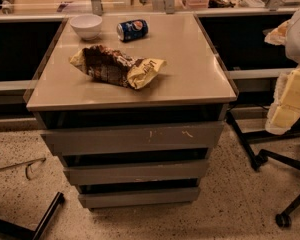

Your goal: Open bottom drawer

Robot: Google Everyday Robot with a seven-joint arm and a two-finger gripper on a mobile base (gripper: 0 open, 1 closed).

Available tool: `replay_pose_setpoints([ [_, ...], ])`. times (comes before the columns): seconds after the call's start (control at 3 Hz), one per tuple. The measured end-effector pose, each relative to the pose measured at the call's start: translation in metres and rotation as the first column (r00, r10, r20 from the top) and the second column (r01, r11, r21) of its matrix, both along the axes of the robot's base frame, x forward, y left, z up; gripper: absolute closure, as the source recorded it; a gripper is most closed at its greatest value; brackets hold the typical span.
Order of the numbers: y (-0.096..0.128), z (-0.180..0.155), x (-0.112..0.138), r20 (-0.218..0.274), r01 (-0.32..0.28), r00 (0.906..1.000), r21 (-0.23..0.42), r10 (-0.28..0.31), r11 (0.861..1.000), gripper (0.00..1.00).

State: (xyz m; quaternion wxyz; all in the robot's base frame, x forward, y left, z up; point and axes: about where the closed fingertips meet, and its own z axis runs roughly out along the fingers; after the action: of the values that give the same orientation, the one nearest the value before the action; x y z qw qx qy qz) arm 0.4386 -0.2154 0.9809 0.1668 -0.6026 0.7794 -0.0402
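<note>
The bottom drawer point(139, 197) is the lowest of three gray fronts in the cabinet, plain and without a handle. Its front sits set back under the middle front point(136, 173), with a dark gap above it. The top front point(132, 138) carries pale scratches. My gripper point(289, 101) is at the right edge of the view, a pale yellowish-white shape well to the right of the cabinet and above drawer height. It touches nothing on the cabinet.
On the cabinet top point(190, 69) lie a white bowl point(86, 25), a blue can point(132, 29) on its side and a crumpled chip bag point(117, 65). Black chair legs with casters point(270, 159) stand on the floor at right. A black bar point(45, 216) lies at lower left.
</note>
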Motion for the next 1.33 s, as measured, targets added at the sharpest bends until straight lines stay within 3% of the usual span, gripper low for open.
replay_pose_setpoints([
  [0.33,0.0,0.0,0.0,0.0,0.0,1.0,0.0,0.0,1.0,0.0],
  [0.67,0.003,-0.021,0.004,0.0,-0.007,1.0,0.039,0.007,0.999,0.0],
  [1.0,0.013,-0.094,0.011,-0.032,-0.014,0.9993,0.184,0.02,0.983,0.0],
  [1.33,0.016,-0.096,0.022,0.008,-0.004,1.0,0.211,0.002,0.977,0.0],
])
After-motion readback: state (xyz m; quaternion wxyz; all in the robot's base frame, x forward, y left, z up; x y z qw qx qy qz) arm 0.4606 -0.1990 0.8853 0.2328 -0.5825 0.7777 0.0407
